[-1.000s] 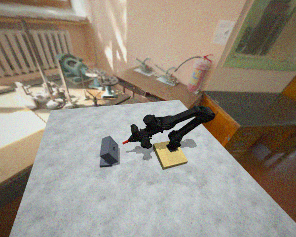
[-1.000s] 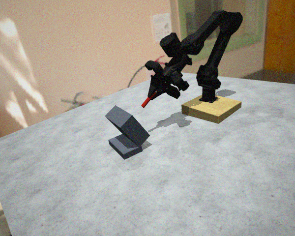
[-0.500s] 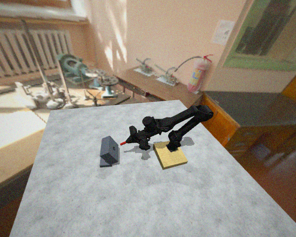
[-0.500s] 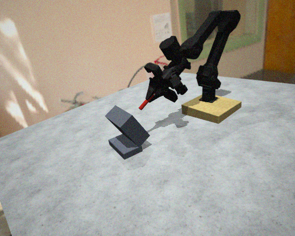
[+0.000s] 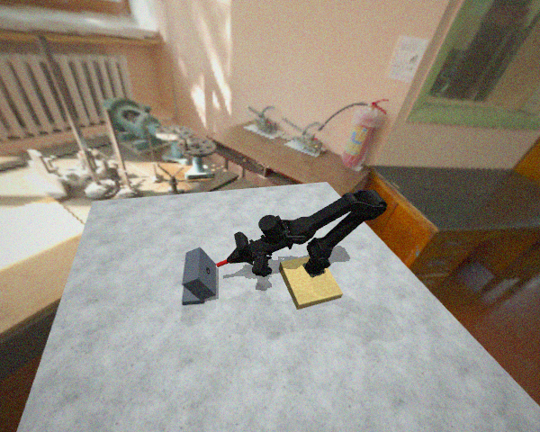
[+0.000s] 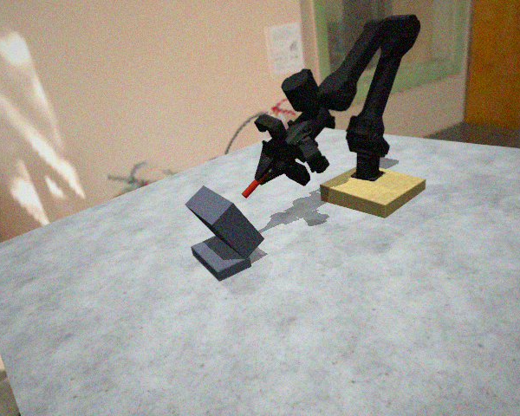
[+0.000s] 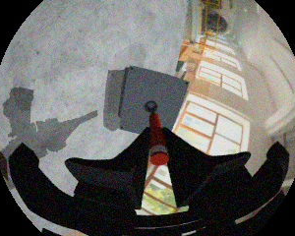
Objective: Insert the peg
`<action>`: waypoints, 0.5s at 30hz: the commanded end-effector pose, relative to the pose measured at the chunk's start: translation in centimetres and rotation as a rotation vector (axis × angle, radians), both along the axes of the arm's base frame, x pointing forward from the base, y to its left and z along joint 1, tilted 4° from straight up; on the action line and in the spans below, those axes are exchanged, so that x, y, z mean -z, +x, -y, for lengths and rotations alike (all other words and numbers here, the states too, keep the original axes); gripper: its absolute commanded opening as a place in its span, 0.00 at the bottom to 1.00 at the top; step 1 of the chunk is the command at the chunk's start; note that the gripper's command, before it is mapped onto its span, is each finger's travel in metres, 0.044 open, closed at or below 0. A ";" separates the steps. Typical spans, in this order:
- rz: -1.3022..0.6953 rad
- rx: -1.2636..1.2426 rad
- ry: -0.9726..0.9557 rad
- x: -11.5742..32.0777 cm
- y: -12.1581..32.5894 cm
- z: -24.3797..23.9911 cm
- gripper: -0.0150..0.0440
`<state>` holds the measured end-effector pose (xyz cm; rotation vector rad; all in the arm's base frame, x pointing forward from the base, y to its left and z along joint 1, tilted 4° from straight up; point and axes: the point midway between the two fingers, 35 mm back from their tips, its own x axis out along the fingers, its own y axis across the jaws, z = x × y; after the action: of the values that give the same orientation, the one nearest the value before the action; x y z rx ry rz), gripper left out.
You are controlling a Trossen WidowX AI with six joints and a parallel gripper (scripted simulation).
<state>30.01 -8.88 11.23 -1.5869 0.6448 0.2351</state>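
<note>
The red round peg (image 5: 221, 263) (image 6: 251, 188) (image 7: 156, 135) is held tilted in the air, its free end pointing down toward the panel. My gripper (image 5: 229, 259) (image 6: 263, 177) (image 7: 155, 130) is shut on it. The blue-grey sloped panel (image 5: 197, 274) (image 6: 236, 228) (image 7: 138, 88) stands on its low base, its face toward the arm. The round hole (image 5: 208, 270) (image 7: 150, 105) is in the middle of that face; the exterior view does not show it. In the wrist view the peg's far end lies just below the hole and overlaps its lower rim. In the top and exterior views a gap shows between peg and panel.
The arm stands on a yellow base block (image 5: 312, 288) (image 6: 363, 197) behind the gripper. The grey table top (image 5: 261, 363) (image 6: 295, 335) carries the panel and the block. The arm's shadow falls on the table between them.
</note>
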 end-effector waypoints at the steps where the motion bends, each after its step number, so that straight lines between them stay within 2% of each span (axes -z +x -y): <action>1: -0.004 -0.001 -0.004 0.4 0.0 0.0 0.25; 15: 0.029 -0.002 -0.002 1.0 0.4 -0.1 0.25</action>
<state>30.50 -8.75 10.60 -1.5962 0.6157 0.2107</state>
